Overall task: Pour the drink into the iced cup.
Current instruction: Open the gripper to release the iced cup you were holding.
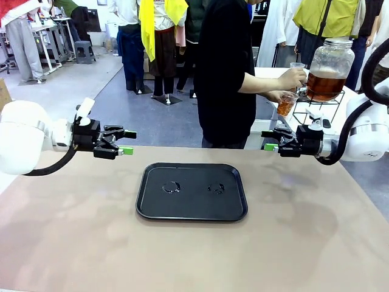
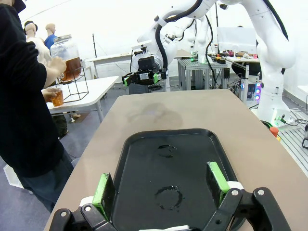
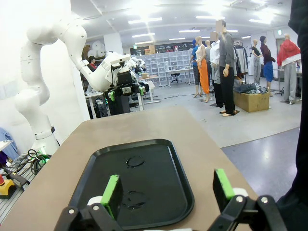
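A person in black stands at the far side by a side table. One hand holds a clear cup (image 1: 285, 107) of the amber drink (image 2: 57, 98) under a glass dispenser jar (image 1: 328, 68). The other hand is up at the jar, next to a second clear cup (image 1: 297, 65); I cannot tell whether that cup holds ice. My left gripper (image 1: 123, 142) (image 2: 161, 185) hovers open and empty over the table's left side. My right gripper (image 1: 269, 139) (image 3: 167, 190) hovers open and empty on the right. The two grippers face each other across a black tray (image 1: 191, 205).
The black tray (image 2: 192, 159) (image 3: 154, 178) lies mid-table with two wet ring marks on it. The jar stands on a black wire stand (image 1: 316, 109) on the white side table beyond the right gripper. Bare brown tabletop (image 1: 292, 243) surrounds the tray.
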Tool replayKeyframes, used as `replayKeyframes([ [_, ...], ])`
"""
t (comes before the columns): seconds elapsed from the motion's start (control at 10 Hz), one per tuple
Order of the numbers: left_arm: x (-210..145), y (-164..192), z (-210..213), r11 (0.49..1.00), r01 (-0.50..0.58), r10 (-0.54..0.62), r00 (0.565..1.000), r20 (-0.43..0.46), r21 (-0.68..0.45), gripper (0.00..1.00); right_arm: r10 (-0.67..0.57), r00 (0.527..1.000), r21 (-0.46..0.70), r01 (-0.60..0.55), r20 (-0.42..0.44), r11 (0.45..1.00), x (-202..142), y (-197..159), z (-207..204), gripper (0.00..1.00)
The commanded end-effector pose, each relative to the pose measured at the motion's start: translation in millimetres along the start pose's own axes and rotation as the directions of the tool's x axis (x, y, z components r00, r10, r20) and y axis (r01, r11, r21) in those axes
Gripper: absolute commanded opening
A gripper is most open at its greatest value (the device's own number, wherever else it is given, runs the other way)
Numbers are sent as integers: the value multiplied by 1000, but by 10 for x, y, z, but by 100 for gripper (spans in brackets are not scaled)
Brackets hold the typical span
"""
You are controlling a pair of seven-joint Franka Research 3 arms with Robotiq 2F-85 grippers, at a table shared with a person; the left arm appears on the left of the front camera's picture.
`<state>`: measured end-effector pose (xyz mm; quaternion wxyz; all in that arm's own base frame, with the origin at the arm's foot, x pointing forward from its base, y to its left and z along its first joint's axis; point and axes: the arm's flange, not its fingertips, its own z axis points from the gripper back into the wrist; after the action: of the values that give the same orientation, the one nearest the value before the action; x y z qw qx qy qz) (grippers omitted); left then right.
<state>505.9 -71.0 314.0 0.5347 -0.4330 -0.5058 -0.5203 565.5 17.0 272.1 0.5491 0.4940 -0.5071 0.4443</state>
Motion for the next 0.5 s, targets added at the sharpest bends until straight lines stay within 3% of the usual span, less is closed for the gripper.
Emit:
replayKeyframes([
  [0.0,13,2,-7,1000,-1,0,1000,-5,-2,100,-2,1000,-4,2,8,1000,28,-5,-13,100],
  [0.4,13,2,-7,1000,-1,0,1000,-5,-2,100,-2,1000,-4,2,8,1000,28,-5,-13,100],
])
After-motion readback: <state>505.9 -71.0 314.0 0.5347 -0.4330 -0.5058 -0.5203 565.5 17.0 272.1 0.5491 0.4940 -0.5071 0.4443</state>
